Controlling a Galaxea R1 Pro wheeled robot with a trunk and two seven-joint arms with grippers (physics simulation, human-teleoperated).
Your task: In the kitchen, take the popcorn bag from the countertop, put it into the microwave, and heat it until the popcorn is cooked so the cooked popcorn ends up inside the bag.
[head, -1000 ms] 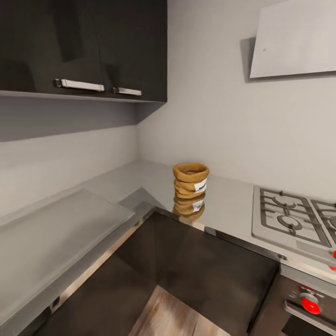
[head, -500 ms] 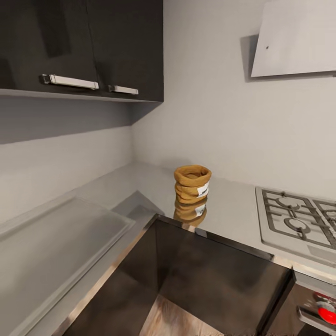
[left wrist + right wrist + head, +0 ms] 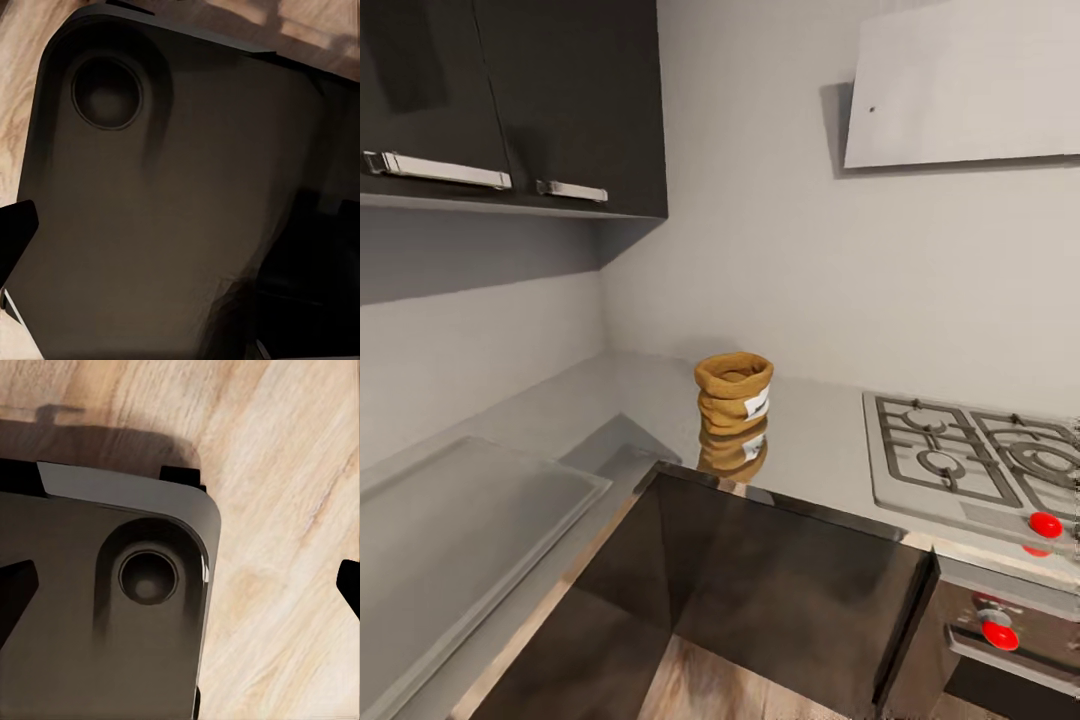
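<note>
The long, glossy grey steel-look counter [image 3: 830,440] runs into the room corner below dark wall cabinets [image 3: 560,100]. A steel gas hob with dark grates [image 3: 960,460] is set into it at the right. The small tan-brown cloth-like popcorn bag [image 3: 734,391], rolled rim and white label, stands upright on the counter near the corner, well apart from the hob.

Step in hand, by judgement: approach, grasp not yet begun. Both wrist views face the robot's dark base [image 3: 172,225] and wooden floor [image 3: 300,510]. Claw opening: cannot tell for either arm.

Next move calls for closing on the counter, then raising an arm to the bag.

A home kitchen: gas hob [image 3: 970,465], steel countertop [image 3: 815,440], dark wall cabinets [image 3: 510,100] and red-knobbed oven [image 3: 1000,635].
</note>
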